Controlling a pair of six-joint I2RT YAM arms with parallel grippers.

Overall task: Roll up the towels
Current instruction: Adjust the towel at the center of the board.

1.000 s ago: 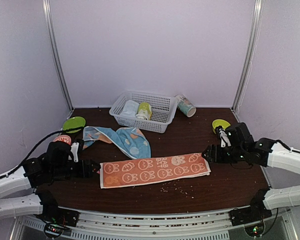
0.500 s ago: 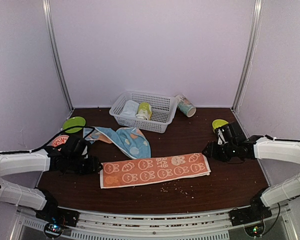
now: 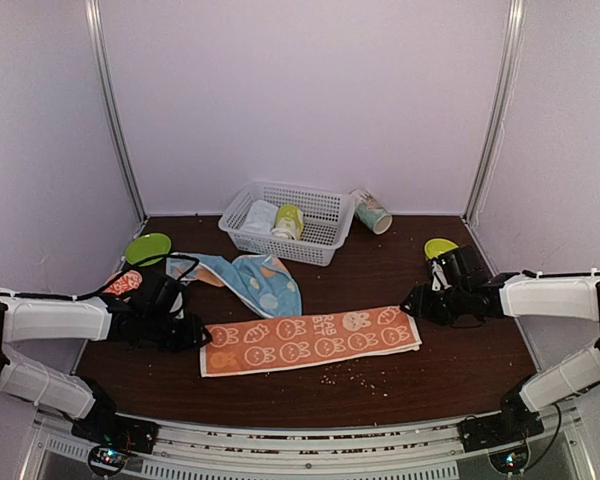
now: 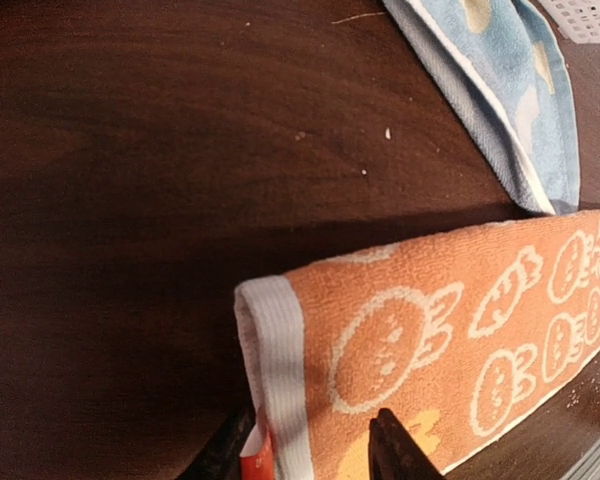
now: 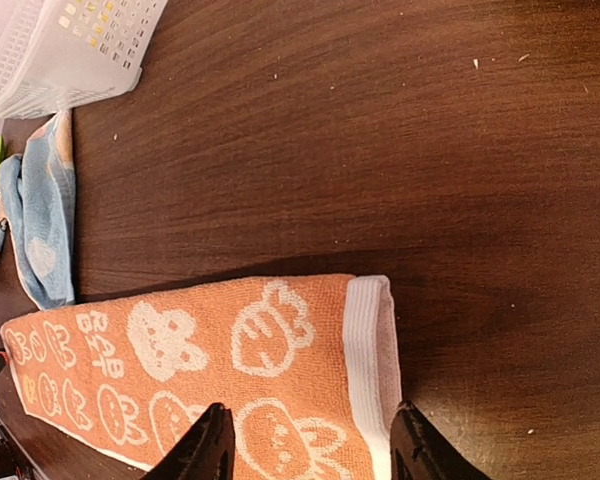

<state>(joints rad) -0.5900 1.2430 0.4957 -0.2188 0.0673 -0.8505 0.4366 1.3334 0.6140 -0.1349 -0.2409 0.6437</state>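
Dark brown wood of the table [image 3: 450,370] carries the peach-orange towel [image 3: 310,343], which lies spread flat and long across the middle. The light blue towel [image 3: 265,282] lies crumpled just behind its left part, one corner reaching the orange edge. The left gripper [image 4: 310,435] has its jaws apart astride the left white hem. The right gripper [image 5: 310,420] stands the same way, unclenched, over the right hem.
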